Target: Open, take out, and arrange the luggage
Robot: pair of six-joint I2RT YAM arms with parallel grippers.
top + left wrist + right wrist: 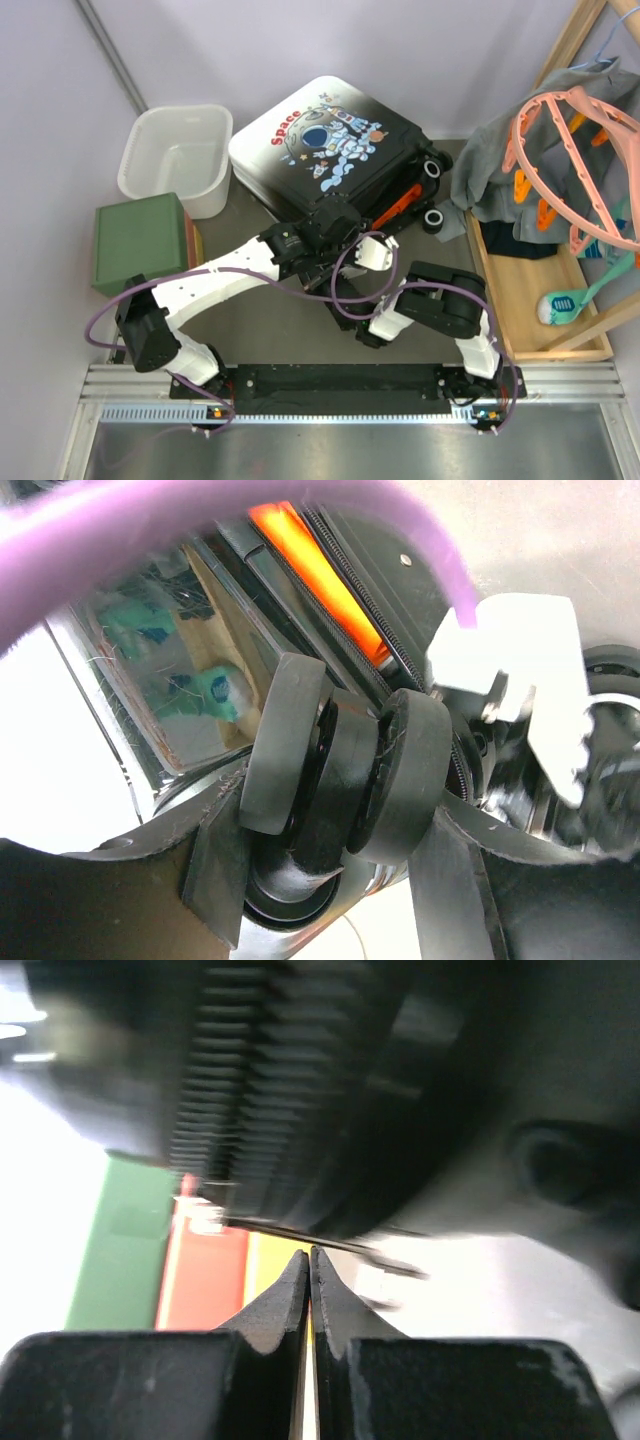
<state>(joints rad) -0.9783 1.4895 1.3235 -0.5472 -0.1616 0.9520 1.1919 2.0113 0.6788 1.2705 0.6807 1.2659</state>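
Observation:
The luggage lies flat and closed at the back middle of the table, its astronaut print and red "Space" facing up. Two black wheels show at its right end. My left gripper is at the suitcase's near edge. In the left wrist view its fingers press both sides of a black twin wheel, below an orange strip and the zip. My right gripper sits low in front of the suitcase, apart from it. Its jaws are shut with nothing between them.
A white basket stands at the back left, with green-topped stacked boxes in front of it. On the right, a wooden tray holds grey cloth, a pink hanger and a teal item. Purple cables loop between the arms.

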